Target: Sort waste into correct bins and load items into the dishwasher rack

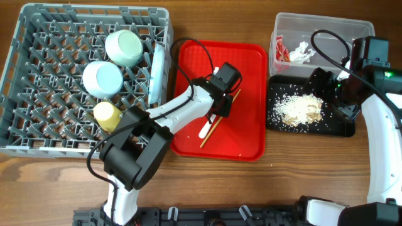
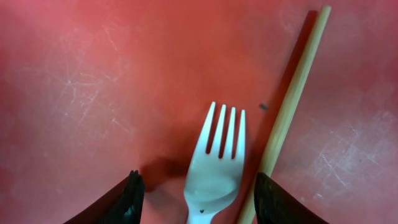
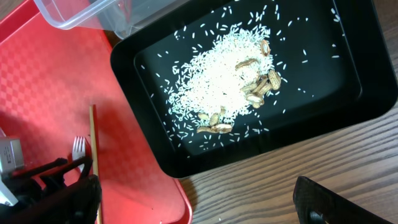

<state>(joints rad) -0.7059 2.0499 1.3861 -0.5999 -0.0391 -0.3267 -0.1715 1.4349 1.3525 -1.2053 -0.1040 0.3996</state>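
In grey plastic pegged rack (image 1: pixel 38 75): pale green bowl (image 1: pixel 124 47), pale blue bowl (image 1: pixel 102 78), small yellow cup (image 1: pixel 107 115), round white plate (image 1: pixel 157 72). On red tray (image 1: pixel 245 125): white plastic fork (image 2: pixel 214 168) between spread tips of left gripper (image 2: pixel 199 193), thin wooden chopstick (image 2: pixel 292 99) alongside. In clear tub (image 1: pixel 326 25): red-and-white wrapper (image 1: pixel 280 50), white tissue (image 1: pixel 301 52). In black tray (image 1: pixel 339 129): rice scraps (image 1: pixel 298 108), right gripper (image 3: pixel 196 186) splayed above.

Rect. red plastic serving tray (image 1: pixel 248 125) w/ rounded corners and raised rim sits approx. mid-table, long sides running front to back. In left wrist view its surface (image 2: pixel 93 74) is glossy, scuffed w/ fine pale scratches, plus one small dark speck (image 2: pixel 263 106). Right wrist view shows a fine diamond-pattern texture on the tray floor (image 3: pixel 56 81) and a rounded corner resting on the wood. Brown wood-grain tabletop (image 1: pixel 314 169) lies under everything, grain running left-right; bare boards (image 3: pixel 261 180) show beside the tray edge.
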